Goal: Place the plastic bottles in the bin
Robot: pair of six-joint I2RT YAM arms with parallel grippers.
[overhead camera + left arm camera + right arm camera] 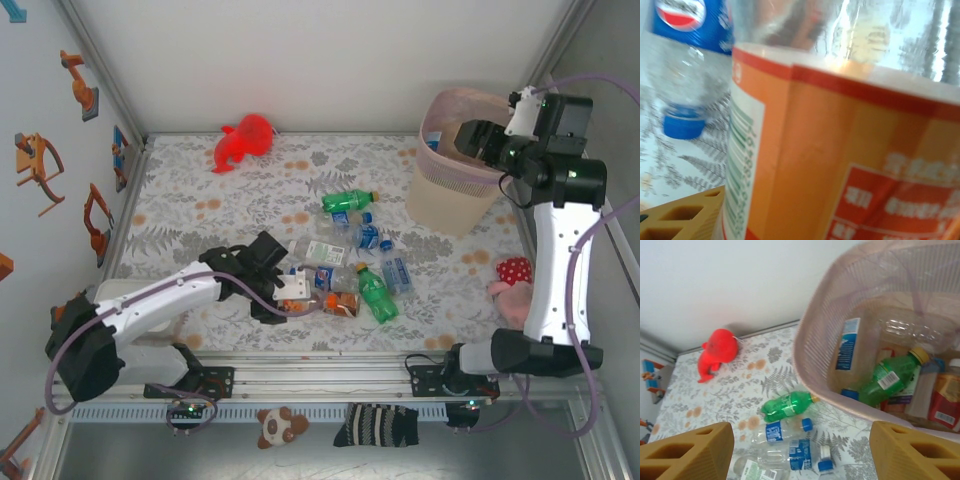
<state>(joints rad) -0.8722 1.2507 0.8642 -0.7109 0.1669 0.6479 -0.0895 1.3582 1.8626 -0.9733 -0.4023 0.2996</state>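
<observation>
1. Plastic bottles (322,252), small drink ones in green and in clear with blue, white or orange labels, lie in a loose heap mid-table on the leaf-print tablecloth (200,200).
2. Left gripper (288,292) is down at the near-left edge of that heap, right at the clear bottle with the orange-and-red label (840,150).
3. On the left wrist camera that orange label looms huge. One tan ribbed finger pad (680,220) sits low and left, just beside it. Whether the jaws have clamped the bottle, I cannot tell.
4. Next to it, a clear bottle with a blue label and blue cap (684,125) lies on the cloth.
5. Over to the right gripper (801,452): it hangs above the mouth of the tall tapered beige-pink mesh bin (440,205) at the far right of the table.
6. Its two tan fingers (690,450) stand wide apart with nothing between them, so it is empty-handed.
7. Down in the bin there are bottles already: a green bottle with a yellow cap (887,380), a clear one with a blue-and-white label (847,347) leaning on the mesh wall, and a red-labelled one (945,407) at the edge of view.
8. On the cloth near the bin's foot, another green bottle (787,406) lies on its side, with blue-labelled clear ones just nearer.
9. A red plush toy (245,140) sits at the far edge, well apart from the heap.
</observation>
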